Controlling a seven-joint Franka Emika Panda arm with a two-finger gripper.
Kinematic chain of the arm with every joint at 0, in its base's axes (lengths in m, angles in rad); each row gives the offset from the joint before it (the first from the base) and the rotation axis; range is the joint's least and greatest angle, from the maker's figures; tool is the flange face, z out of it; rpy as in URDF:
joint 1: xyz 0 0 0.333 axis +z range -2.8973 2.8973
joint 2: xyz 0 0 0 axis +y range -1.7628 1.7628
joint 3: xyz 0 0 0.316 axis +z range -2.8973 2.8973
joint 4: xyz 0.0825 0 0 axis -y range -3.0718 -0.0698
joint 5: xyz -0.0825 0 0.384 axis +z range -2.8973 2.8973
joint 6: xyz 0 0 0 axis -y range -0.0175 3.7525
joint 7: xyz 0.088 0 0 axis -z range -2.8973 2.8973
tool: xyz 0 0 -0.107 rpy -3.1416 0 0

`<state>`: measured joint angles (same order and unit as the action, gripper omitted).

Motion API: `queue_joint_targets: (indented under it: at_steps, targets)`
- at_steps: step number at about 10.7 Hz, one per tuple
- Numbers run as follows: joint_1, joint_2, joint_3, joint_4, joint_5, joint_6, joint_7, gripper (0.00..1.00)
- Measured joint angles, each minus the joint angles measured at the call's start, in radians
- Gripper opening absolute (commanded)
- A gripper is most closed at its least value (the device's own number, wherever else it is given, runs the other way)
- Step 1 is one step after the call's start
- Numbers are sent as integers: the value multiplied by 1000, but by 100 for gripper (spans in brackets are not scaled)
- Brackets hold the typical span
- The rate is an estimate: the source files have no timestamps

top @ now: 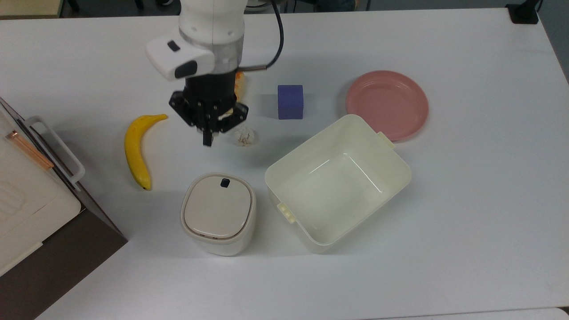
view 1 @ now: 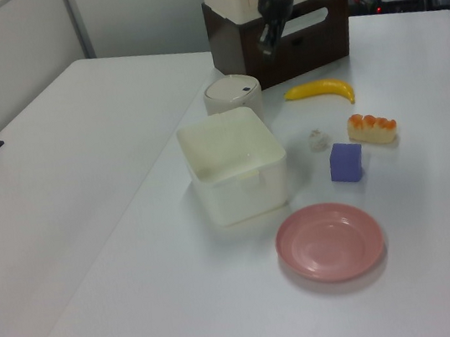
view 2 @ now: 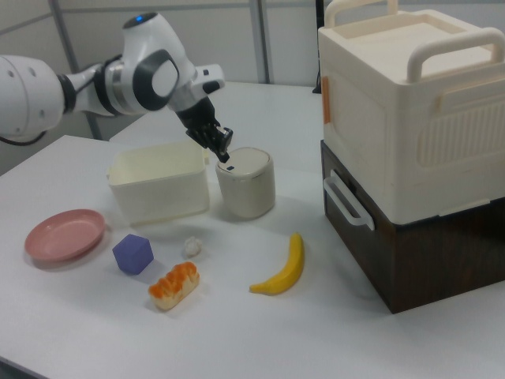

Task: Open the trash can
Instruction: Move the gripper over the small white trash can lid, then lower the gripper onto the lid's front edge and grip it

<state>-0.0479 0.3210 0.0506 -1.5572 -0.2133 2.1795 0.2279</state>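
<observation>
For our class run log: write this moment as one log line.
phase: approach | gripper: shut, above table, short of trash can | lid: closed | button: unpressed

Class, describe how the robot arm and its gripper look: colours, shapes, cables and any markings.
The glossy white rounded arm has dark grey joint discs and a small blue light on top. Its white wrist block carries dark oval marks, and a black cable loops beside it. The two-finger gripper is black and angular.

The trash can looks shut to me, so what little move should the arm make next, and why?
Probably ease the gripper on toward the dark button on the trash can and down. The lid lies flat and closed, and the gripper hangs above the table short of the can.
</observation>
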Motion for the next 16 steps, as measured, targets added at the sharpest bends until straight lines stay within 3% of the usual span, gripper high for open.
queue_joint_targets:
  at_steps: [5,16]
  targets:
    - [6,114,0,3,-51,196,111,0]
    - [30,164,1,9,-87,355,137,0]
